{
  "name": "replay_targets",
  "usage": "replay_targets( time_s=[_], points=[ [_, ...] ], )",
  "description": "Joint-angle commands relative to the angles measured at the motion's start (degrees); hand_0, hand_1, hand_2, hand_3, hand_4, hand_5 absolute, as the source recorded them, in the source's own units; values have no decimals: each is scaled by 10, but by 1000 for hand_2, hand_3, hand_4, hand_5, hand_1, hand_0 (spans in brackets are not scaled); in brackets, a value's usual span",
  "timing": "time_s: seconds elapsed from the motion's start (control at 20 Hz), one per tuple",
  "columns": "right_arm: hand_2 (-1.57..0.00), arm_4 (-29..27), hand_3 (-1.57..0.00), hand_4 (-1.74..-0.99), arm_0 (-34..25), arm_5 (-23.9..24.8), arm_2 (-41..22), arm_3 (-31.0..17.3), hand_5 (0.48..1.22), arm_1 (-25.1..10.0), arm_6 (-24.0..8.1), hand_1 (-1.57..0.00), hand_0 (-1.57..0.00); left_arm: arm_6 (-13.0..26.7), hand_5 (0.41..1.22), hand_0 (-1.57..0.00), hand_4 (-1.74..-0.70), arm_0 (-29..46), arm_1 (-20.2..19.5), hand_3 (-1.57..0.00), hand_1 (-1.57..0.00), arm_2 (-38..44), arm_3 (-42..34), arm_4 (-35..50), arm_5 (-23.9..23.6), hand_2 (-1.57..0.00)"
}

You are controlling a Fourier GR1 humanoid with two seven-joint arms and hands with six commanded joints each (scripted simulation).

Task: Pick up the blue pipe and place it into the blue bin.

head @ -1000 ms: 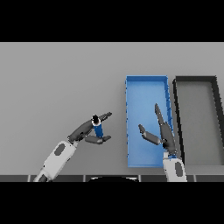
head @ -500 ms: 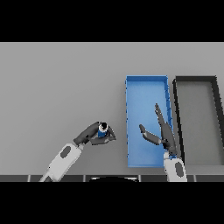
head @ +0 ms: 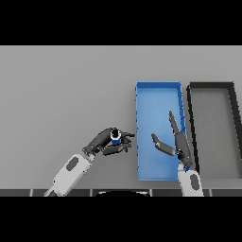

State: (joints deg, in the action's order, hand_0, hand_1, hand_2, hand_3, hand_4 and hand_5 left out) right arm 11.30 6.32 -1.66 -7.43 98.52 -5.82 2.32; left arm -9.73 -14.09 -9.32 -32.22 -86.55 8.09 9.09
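Note:
The blue pipe (head: 116,137) is a short blue tube with a dark open end turned toward me. My left hand (head: 106,142) has its fingers and thumb curled round it, just left of the blue bin (head: 141,132), close to the bin's left wall. The bin is a long shallow tray right of centre with nothing seen inside. Over the bin's near right part my right hand (head: 178,142) hovers open, fingers straight and thumb spread to the left.
A dark grey bin (head: 191,127) of the same shape stands directly right of the blue bin, their long walls almost touching. The grey table (head: 61,94) stretches to the left and far side.
My left hand has carried the pipe rightward toward the blue bin and tipped it so its open end faces up. My right hand has stayed where it was.

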Motion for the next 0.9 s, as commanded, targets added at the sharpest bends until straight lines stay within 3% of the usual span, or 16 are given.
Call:
replay_targets(
  time_s=[0.0, 0.25, 0.6, 0.65, 0.75, 0.85],
  points=[
    [1, -3, 1, -1157, 6, 0, 3, 1, 600, -1, 6, 1, 1, 12, 1213, -1547, -1733, -8, -1, -1476, -1551, 2, -9, 4, 0, -1552],
    [1, 1, 1, -1133, 12, 2, 3, 15, 606, -7, 20, 1, 1, 56, 1218, -1563, -1738, -15, -5, -1495, -1564, -7, -38, 1, -3, -1565],
    [1, -28, 1, -1176, -20, -31, 10, -11, 605, -17, -12, 1, 1, 66, 1219, -1569, -1740, -8, -4, -1495, -1570, -13, -33, -16, -2, -1570],
    [1, -46, 1, -1186, -18, -42, 12, -7, 615, -15, 9, 1, 1, 63, 1220, -1570, -1741, -6, -9, -1495, -1570, -10, -34, -12, 1, -1570],
    [1, -130, 1, -1195, -29, -100, 29, 13, 608, -29, 19, 1, 1, 76, 1220, -1570, -1741, -16, 0, -1496, -1570, -11, -32, -17, -3, -1570],
    [1, -206, 1, -1231, -56, -161, 32, 41, 572, -60, -12, 1, 1, 78, 1220, -1570, -1741, -19, 3, -1496, -1571, -10, -26, -18, -1, -1571]
  ],
)
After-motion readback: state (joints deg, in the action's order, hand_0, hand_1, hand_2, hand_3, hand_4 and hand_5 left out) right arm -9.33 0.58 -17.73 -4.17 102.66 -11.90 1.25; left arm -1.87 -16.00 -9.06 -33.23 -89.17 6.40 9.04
